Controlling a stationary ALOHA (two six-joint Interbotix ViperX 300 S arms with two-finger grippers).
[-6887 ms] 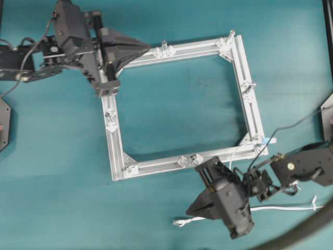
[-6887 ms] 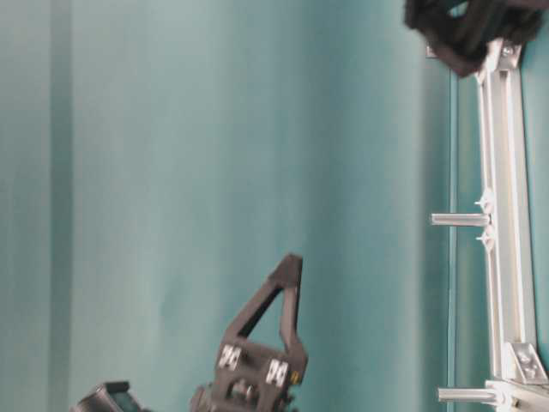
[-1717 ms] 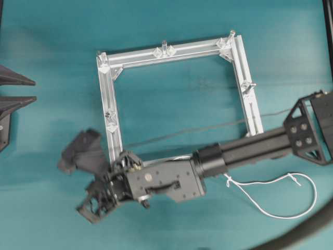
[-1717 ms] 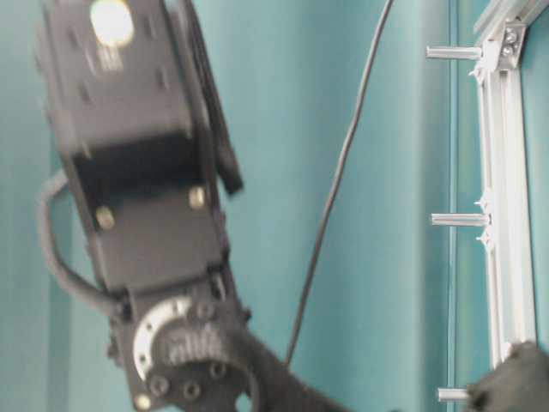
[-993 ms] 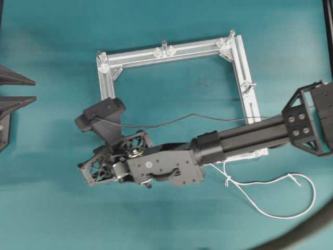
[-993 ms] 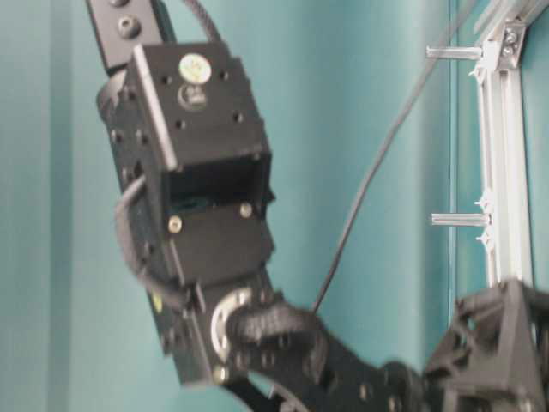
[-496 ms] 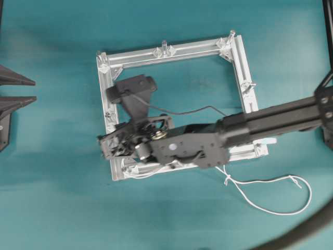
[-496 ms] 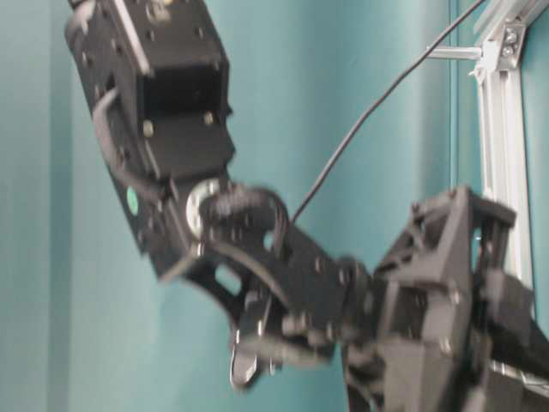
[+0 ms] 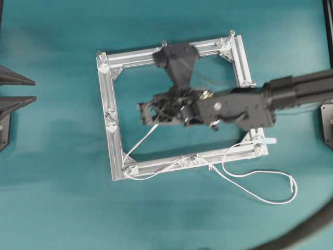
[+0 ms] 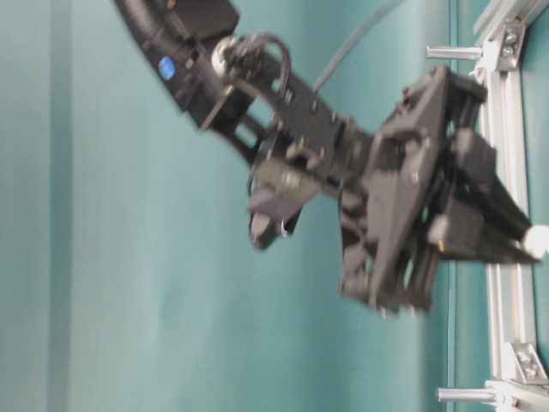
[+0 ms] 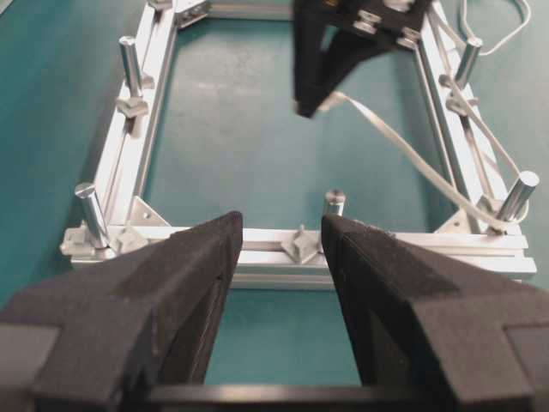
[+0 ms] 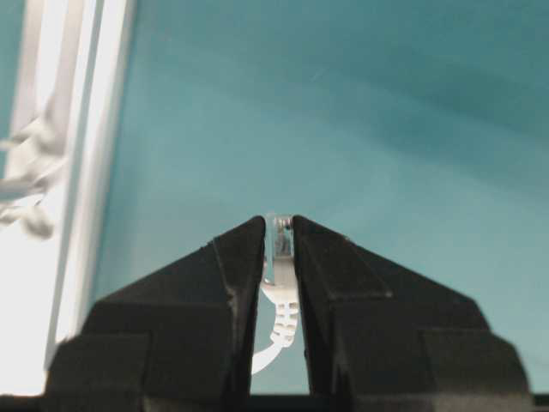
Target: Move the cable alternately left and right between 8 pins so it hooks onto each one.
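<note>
Square frame point(image 9: 110, 99) of pale ribbed aluminium bars, bolted at the corners with small angular brackets, flat on a matte teal table point(image 9: 57, 208). Short silvery cylindrical pins point(image 11: 129, 60) upright along the bars, each on a little angled metal base.

Right gripper point(image 9: 143, 112) reaching in from the right edge over the frame's open middle — black, blocky, with latticed plastic struts behind the wedge-shaped fingers. Seen from the right wrist, the jaws nearly together, clamped on the cable point(image 12: 279, 257), a thin white ridged strip standing between the dark, grainy foam pads point(image 12: 244, 257).

From that pinch, the floppy white cord point(image 9: 140, 143) slanting down to the frame's lower left corner, round the pin point(image 9: 125, 167) there, then along the lower bar past the mid-bar pin point(image 9: 193, 155). Beyond that, a slack loop across the bare table below the frame, small knot point(image 9: 290, 183) at the far right, curving back to a pale blue tab point(image 9: 268, 140) at the lower right corner.

Left gripper point(image 11: 279, 275) parked at the left edge, well apart from the frame — coarse black foam pads spread wide, nothing between them.
</note>
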